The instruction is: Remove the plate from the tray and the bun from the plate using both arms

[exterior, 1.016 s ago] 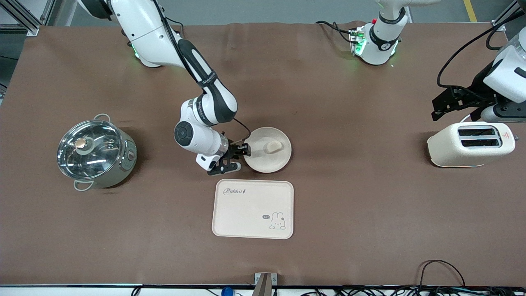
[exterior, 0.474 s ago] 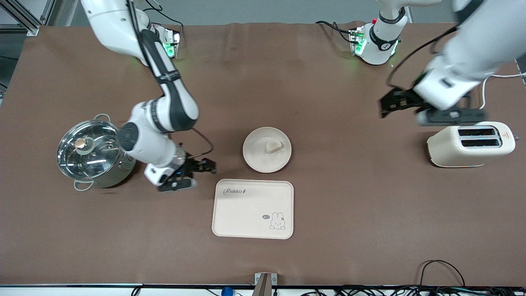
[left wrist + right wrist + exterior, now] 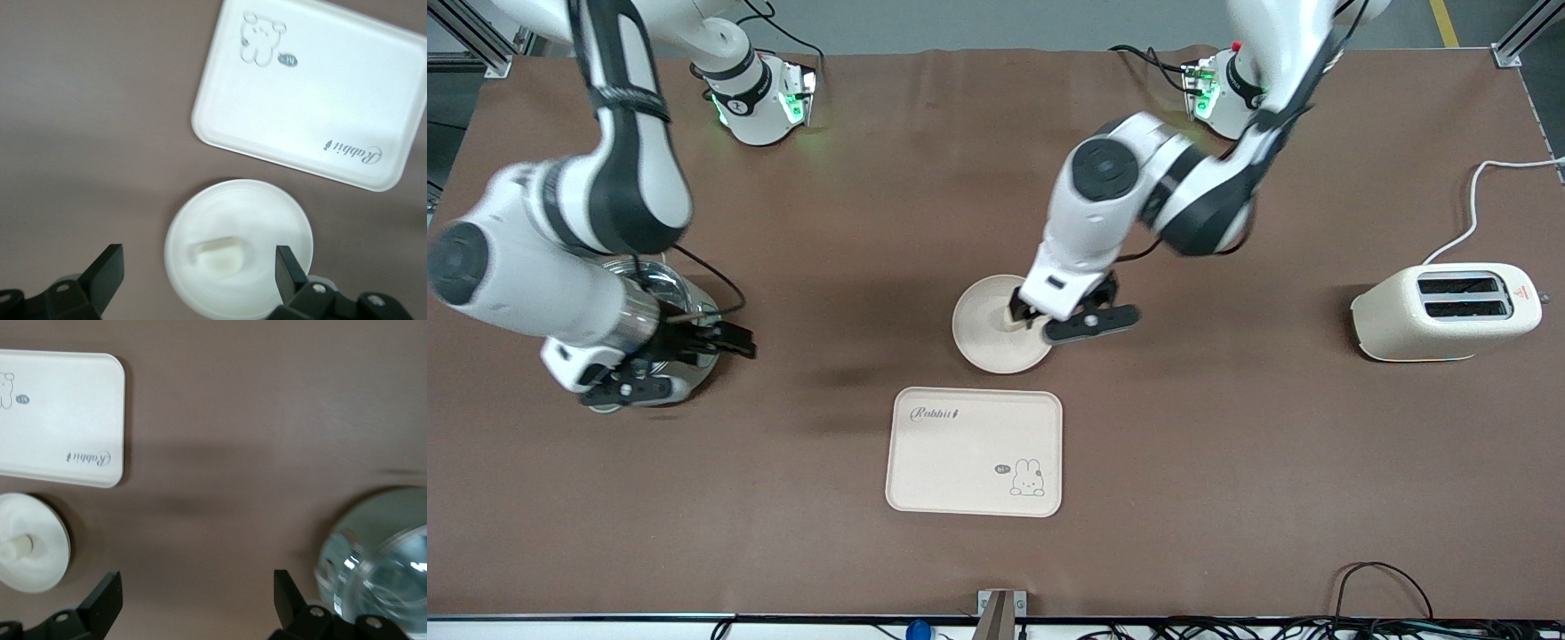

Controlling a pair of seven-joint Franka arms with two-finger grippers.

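The round cream plate (image 3: pixel 987 345) lies at the table's middle, farther from the front camera than the tray. The pale bun (image 3: pixel 220 257) lies on the plate (image 3: pixel 267 220); in the front view my left hand mostly hides it. My left gripper (image 3: pixel 1054 307) hovers over the plate, open and empty, with the bun below the gap between its fingers (image 3: pixel 198 273). My right gripper (image 3: pixel 725 340) is open and empty in the air over bare table beside the steel pot (image 3: pixel 680 298). It shows open in the right wrist view (image 3: pixel 197 600), with the plate (image 3: pixel 40 560) farther off.
A rectangular cream tray with a rabbit print (image 3: pixel 974 452) lies nearer the front camera than the plate. The lidded steel pot (image 3: pixel 380 560) stands toward the right arm's end. A cream toaster (image 3: pixel 1445 311) with a cord stands toward the left arm's end.
My right gripper left the plate's rim and swung away to beside the pot. My left arm swung from near the toaster to over the plate. Plate and bun have not moved.
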